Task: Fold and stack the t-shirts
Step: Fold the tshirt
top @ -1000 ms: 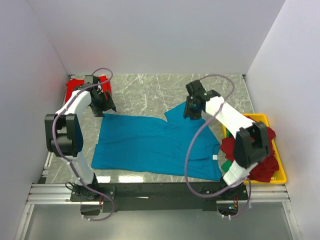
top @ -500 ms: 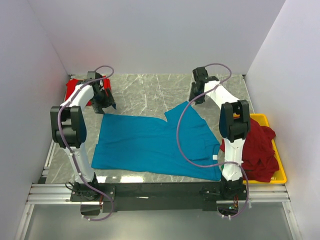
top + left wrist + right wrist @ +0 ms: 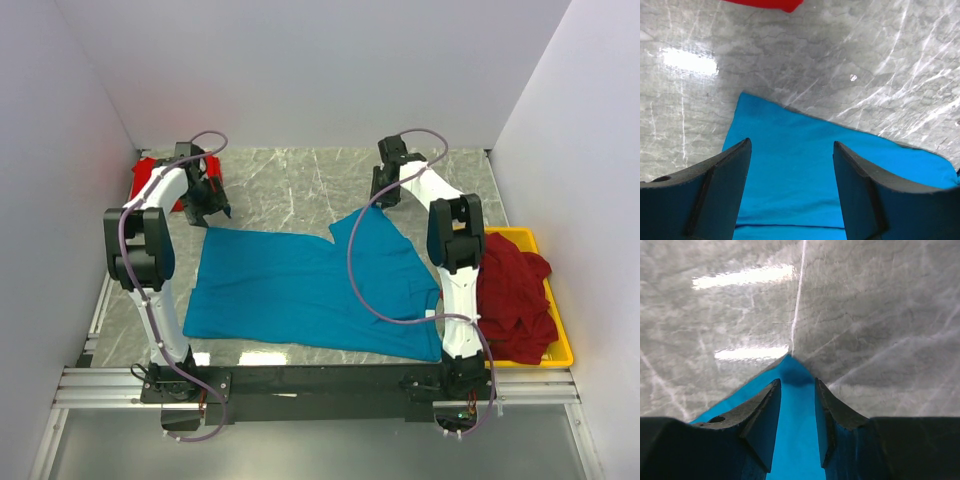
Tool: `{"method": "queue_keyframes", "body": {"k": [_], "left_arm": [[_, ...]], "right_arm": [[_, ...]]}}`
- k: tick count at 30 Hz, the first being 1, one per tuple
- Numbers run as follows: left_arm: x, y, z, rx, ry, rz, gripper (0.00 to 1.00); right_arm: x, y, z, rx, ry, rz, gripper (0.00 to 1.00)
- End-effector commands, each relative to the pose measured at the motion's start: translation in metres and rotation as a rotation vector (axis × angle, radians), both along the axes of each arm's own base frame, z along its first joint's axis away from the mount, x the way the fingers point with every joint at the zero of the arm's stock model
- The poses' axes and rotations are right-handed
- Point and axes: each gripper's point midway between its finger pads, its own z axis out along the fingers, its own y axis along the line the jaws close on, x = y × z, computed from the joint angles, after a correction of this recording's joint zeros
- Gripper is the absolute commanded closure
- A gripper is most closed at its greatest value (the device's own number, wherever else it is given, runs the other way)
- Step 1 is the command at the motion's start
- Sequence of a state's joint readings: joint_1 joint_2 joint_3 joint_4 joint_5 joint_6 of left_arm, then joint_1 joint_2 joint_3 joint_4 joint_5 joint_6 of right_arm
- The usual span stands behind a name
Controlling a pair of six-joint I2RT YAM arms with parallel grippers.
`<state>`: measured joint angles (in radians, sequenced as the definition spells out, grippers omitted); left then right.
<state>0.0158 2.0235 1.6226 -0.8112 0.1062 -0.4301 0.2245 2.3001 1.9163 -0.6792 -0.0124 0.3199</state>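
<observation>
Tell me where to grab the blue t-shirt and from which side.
Take its far edge at the two corners, coming down from above. The blue t-shirt lies flat on the table, so only edges give purchase; the left corner lies by the left gripper, the pointed right corner by the right gripper.

A plain teal-blue t-shirt (image 3: 300,290) fills mid-frame. A bright red t-shirt (image 3: 148,175) shows upper left. The table (image 3: 290,185) is grey, white-veined marble.
</observation>
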Motion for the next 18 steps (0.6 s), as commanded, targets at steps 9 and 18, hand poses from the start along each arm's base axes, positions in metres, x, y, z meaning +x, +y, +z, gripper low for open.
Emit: {"method": "queue_keyframes", "body": {"k": [9, 18], "left_arm": [[0.003, 0.015, 0.009, 0.023, -0.022, 0.012, 0.28], [0.002, 0.022, 0.003, 0.048, -0.004, 0.036, 0.29]], "right_arm": [[0.016, 0.009, -0.002, 0.016, -0.017, 0.032, 0.59], [0.01, 0.012, -0.016, 0.011, 0.02, 0.052, 0.66]]}}
